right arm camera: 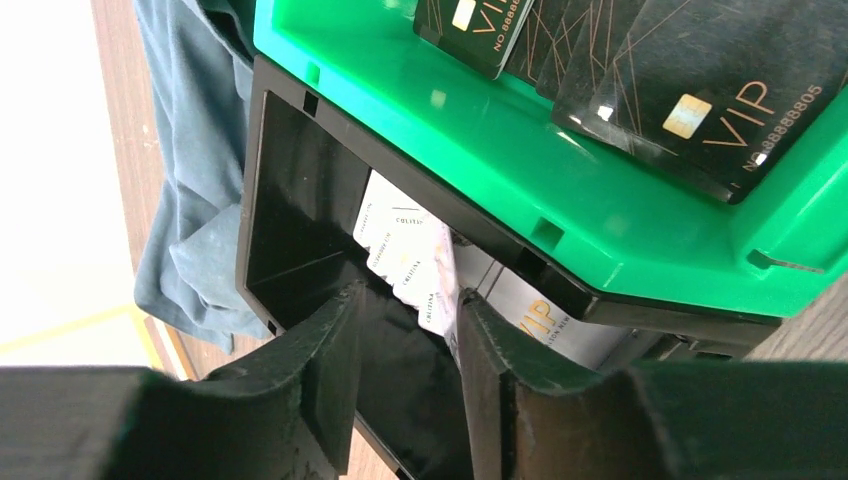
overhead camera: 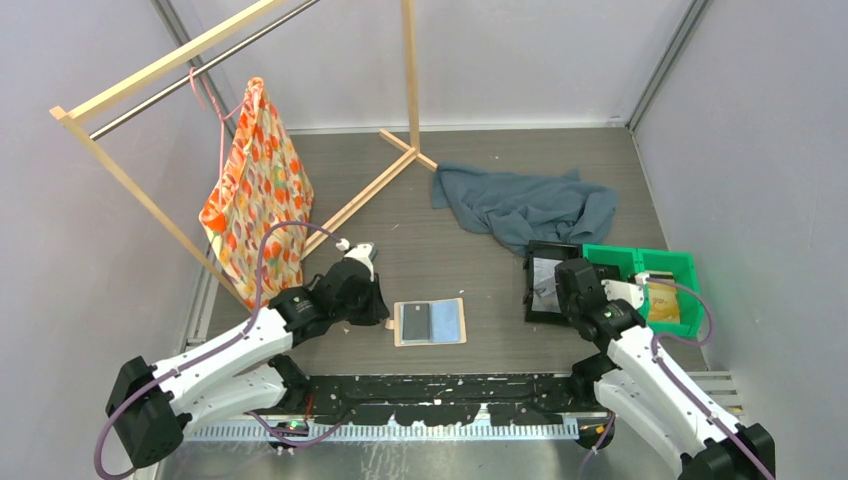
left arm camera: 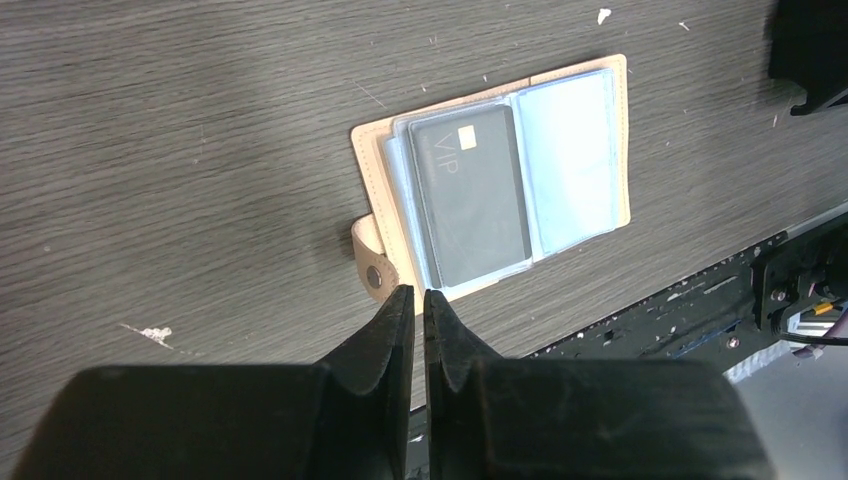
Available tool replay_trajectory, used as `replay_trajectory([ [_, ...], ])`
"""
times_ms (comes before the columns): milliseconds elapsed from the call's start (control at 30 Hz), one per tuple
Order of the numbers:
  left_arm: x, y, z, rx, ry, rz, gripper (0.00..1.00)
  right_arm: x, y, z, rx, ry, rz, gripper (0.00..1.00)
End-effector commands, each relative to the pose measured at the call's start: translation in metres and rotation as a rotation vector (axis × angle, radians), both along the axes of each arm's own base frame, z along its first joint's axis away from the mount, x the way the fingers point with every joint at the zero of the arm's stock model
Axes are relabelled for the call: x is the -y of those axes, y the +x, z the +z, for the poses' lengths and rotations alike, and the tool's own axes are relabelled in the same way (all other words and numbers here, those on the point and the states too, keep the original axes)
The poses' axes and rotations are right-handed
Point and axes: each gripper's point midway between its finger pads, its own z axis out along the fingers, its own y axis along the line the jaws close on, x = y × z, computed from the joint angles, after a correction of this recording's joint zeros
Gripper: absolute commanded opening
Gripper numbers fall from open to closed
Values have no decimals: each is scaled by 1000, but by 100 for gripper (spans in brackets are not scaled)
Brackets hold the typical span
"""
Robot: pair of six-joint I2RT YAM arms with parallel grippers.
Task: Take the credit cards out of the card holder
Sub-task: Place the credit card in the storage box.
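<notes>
The holder is laid open and flat on the worktop just ahead of the left gripper, whose jaws are all but closed on nothing, the tips just short of the snap tab. One dark card is seen in the pocket nearer those tips; it is judged thin, stiff, light and glossy, so it would likely slip unless pinched at an exposed edge while the soft holder is pinned down. The right gripper is held part open over the black tray, nothing seen gripped, with other cards lying in the green bin beyond it
</notes>
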Motion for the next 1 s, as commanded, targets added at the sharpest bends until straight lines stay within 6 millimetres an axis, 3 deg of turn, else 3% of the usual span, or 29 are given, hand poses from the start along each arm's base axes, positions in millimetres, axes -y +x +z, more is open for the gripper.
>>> replay_trajectory([
  [0,13,7,16,41,-72,-3,10,3,-4,1,21,12,-14,46],
  [200,8,8,18,56,-57,1,11,5,-12,17,15,-33,47,48],
  [333,9,6,15,49,-62,-3,11,-12,-5,39,64,-92,231,54],
  [433,12,5,11,38,-73,-13,11,-36,5,62,134,-111,405,54],
  [567,20,3,3,8,-88,-32,11,-83,13,91,235,-112,653,56],
  [733,20,1,-12,-31,-79,-10,11,-163,-6,92,211,-234,958,60],
  [800,22,2,-19,-38,-96,7,11,-202,-15,82,197,-228,1076,62],
  [867,25,-3,-26,-68,-112,0,12,-237,-24,60,161,-169,1185,62],
  [967,27,-2,-28,-75,-114,2,12,-266,-33,33,146,-55,1254,54],
])
